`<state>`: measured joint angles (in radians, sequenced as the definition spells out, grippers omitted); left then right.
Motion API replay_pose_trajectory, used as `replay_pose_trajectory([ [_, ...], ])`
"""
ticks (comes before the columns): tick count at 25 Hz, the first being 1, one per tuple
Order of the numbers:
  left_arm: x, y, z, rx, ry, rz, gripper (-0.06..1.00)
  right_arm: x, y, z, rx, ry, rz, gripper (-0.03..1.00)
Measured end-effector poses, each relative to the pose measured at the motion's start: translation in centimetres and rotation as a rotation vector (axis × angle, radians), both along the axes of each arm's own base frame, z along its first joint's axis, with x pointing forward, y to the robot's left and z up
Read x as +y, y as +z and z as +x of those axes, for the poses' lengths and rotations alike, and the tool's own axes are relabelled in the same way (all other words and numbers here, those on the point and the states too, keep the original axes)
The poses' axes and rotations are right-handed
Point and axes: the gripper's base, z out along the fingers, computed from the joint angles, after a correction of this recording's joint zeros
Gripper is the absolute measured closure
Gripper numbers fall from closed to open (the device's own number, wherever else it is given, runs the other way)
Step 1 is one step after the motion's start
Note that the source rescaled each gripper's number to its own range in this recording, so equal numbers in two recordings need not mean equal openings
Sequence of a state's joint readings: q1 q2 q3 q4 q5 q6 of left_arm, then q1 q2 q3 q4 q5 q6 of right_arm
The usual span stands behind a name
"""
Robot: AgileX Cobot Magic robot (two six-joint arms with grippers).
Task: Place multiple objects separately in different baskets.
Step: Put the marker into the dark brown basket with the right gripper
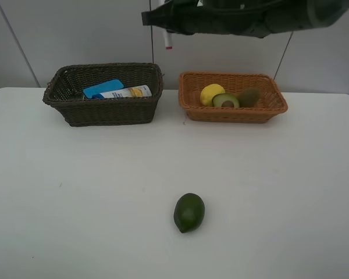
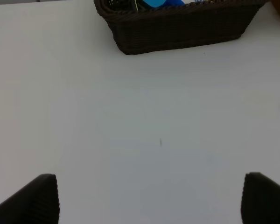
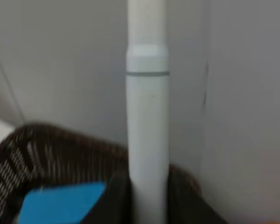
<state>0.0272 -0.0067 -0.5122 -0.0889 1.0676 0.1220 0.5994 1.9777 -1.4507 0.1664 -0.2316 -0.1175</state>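
Observation:
My right gripper [image 1: 163,18] reaches in from the upper right, shut on the pink-tipped white marker [image 1: 167,38], which hangs upright above the right rear corner of the dark brown basket [image 1: 104,111]. In the right wrist view the marker [image 3: 147,116] stands between the fingers [image 3: 115,198], over the basket [image 3: 28,154]. That basket holds a blue-capped white bottle [image 1: 125,92] and a flat blue thing [image 1: 103,88]. The orange-tan basket [image 1: 232,114] holds the lemon [image 1: 211,93], the halved avocado [image 1: 225,100] and the kiwi [image 1: 249,96]. The whole avocado [image 1: 189,212] lies on the table. My left gripper [image 2: 149,200] is open over bare table.
The two baskets stand side by side at the back of the white table [image 1: 75,192], close to the wall. The dark basket's front wall [image 2: 177,30] lies well ahead of my left gripper. The whole avocado is alone near the table's front middle.

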Motion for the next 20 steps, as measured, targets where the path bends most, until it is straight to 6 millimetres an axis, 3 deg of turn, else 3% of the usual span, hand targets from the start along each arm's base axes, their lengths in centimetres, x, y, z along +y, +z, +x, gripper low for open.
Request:
replay_pose_trajectory([
  [3, 0.0, 0.0, 0.0, 0.000, 0.000, 0.000, -0.05, 0.8, -2.4, 1.6, -0.054, -0.021, 0.032, 0.97],
  [9, 0.0, 0.0, 0.0, 0.000, 0.000, 0.000, -0.05, 3.2, -6.8, 4.9, 0.009, -0.012, 0.000, 0.97],
  [13, 0.0, 0.0, 0.0, 0.000, 0.000, 0.000, -0.05, 4.1, -8.3, 6.0, 0.048, -0.003, -0.018, 0.97],
  [20, 0.0, 0.0, 0.0, 0.000, 0.000, 0.000, -0.05, 4.3, -9.4, 6.3, 0.060, -0.003, -0.027, 0.97],
])
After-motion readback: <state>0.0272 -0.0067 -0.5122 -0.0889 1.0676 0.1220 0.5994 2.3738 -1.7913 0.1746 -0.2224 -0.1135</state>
